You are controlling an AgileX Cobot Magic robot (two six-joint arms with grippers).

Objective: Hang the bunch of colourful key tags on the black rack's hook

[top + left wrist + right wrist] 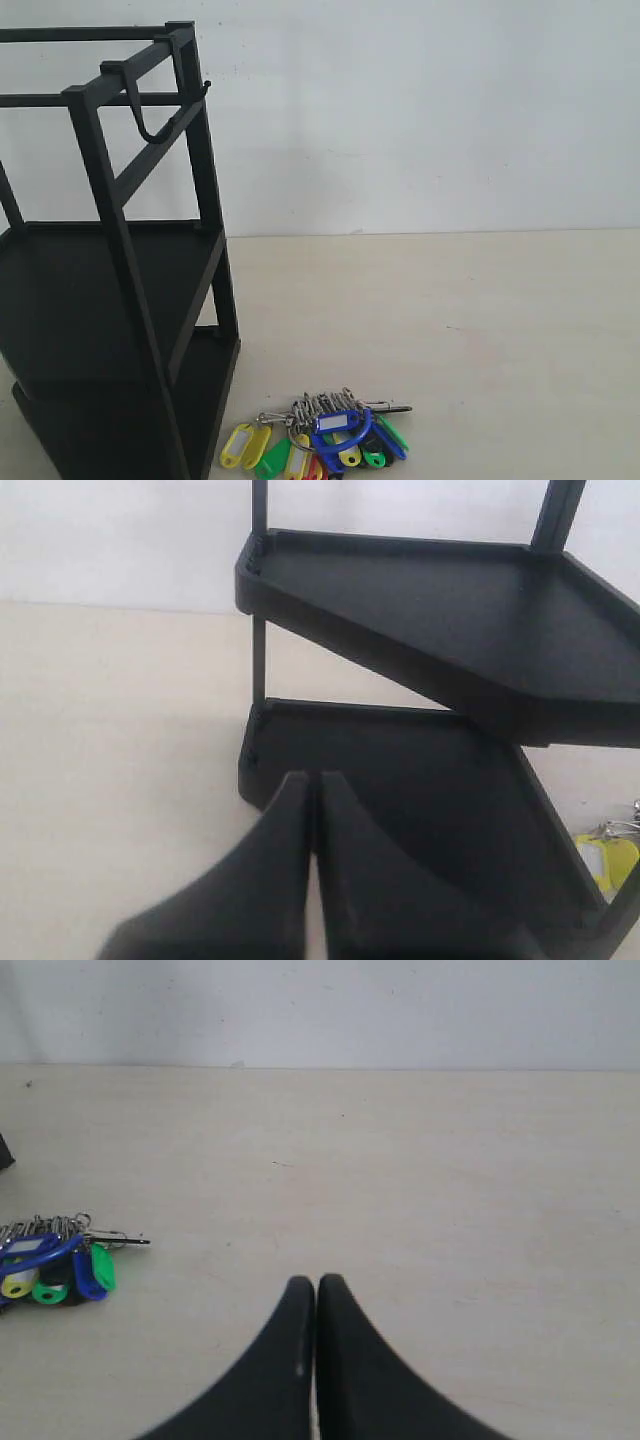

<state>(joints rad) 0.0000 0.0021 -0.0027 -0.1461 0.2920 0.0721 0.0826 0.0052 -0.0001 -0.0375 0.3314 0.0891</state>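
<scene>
The tall black rack of square bars point(122, 250) looks like painted metal, smooth with a dull satin finish. Its flat black shelves point(430, 610) are matt, with only a faint sheen along the rims. The thin black curved hook point(134, 105) shows the same dark coated metal. On the colourful key tag bunch point(325, 435), the clips are bright silver metal and the yellow, green and blue tags are glossy smooth plastic. The pale table top point(450, 330) has a matt, light wood-grain look. The white wall point(420, 110) is matt. The black fingers of the left gripper point(312, 783) and right gripper point(316, 1285) look like smooth matt plastic.
</scene>
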